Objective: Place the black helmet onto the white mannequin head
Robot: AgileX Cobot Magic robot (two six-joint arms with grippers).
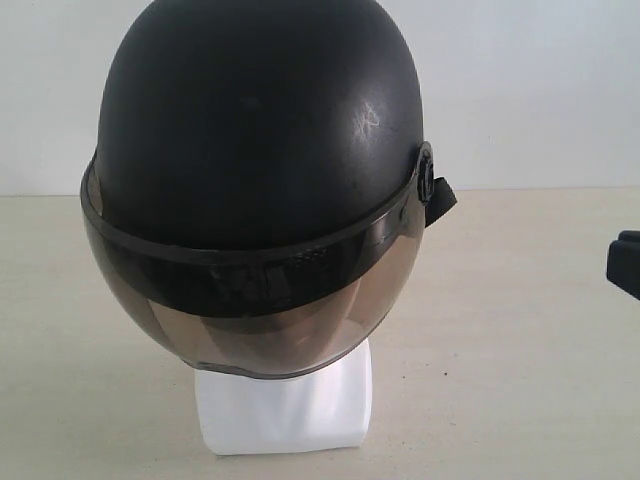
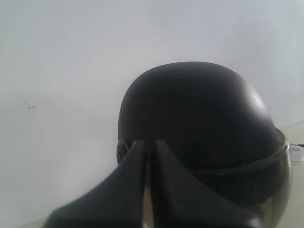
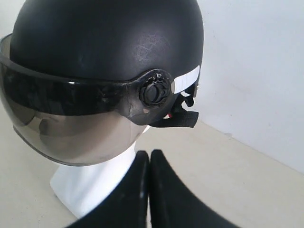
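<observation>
From outside, the black helmet (image 1: 260, 130) sits on the white mannequin head (image 1: 285, 410), its visor (image 1: 250, 310) hiding the face. Left wrist: the left gripper (image 2: 148, 147), pinched closed and empty, is near the helmet's shell. Right wrist: the right gripper (image 3: 149, 156), likewise closed on nothing, is below the helmet's side knob (image 3: 153, 91).

Wall (image 1: 520, 90): plain and white with a faint bluish cast; it fills the whole backdrop in the exterior view.
Wall marks (image 2: 29, 107): a small cluster of dark specks shows in the left wrist view, with a few fainter dots near it.
Tabletop (image 1: 520, 400): pale cream, matte, with a faint fine grain; it runs from the near edge of the view back to the wall.
Tabletop speck (image 1: 440, 375): one tiny dark dot on the bare surface.
Seam (image 1: 540, 189): a straight, level line where tabletop meets wall; a thin grey shade lies along it.
Light: soft and even, giving only weak, blurred shadows on the cream surface; the wall is brightest toward the upper right of the exterior view.
</observation>
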